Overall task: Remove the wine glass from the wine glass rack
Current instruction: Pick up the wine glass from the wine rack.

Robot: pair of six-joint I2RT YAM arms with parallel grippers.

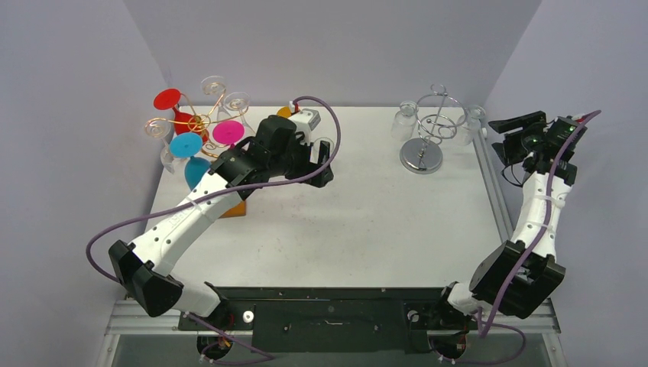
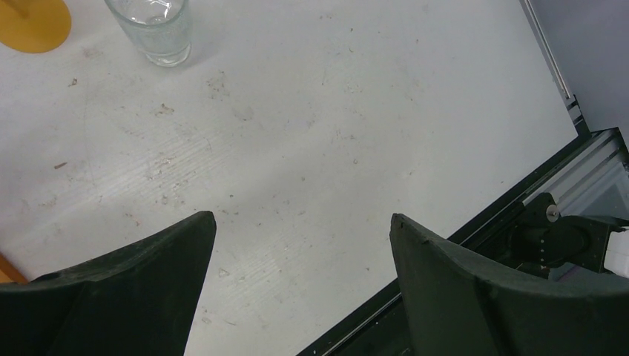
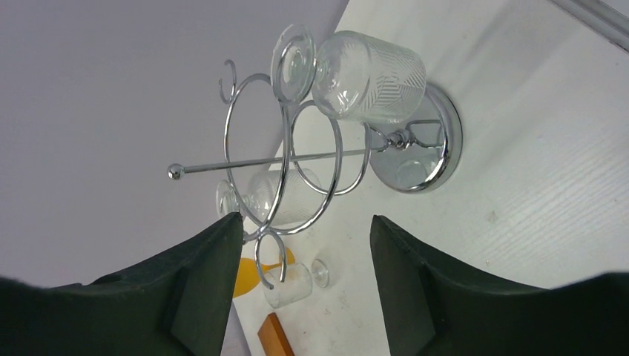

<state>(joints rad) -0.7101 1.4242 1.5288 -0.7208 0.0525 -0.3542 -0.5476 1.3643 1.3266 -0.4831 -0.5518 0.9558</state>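
A chrome wire wine glass rack (image 1: 432, 122) stands at the back right on a round base (image 3: 443, 141). Two clear wine glasses hang on it, one on its left (image 1: 405, 119) and one on its right (image 1: 472, 122). In the right wrist view the nearer glass (image 3: 369, 78) hangs upper centre and the farther glass (image 3: 289, 200) shows behind the wire loops. My right gripper (image 1: 508, 136) is open and empty, just right of the rack, and its fingers (image 3: 305, 219) face the loops. My left gripper (image 1: 327, 159) is open and empty over the table middle (image 2: 303, 219).
A gold wire rack (image 1: 197, 122) with red, pink, blue and clear glasses stands at the back left. A clear glass (image 2: 156, 30) stands on the table beside an orange wine glass. An orange block (image 1: 237, 208) lies under the left arm. The table's front edge (image 2: 460, 237) is well away from the left gripper.
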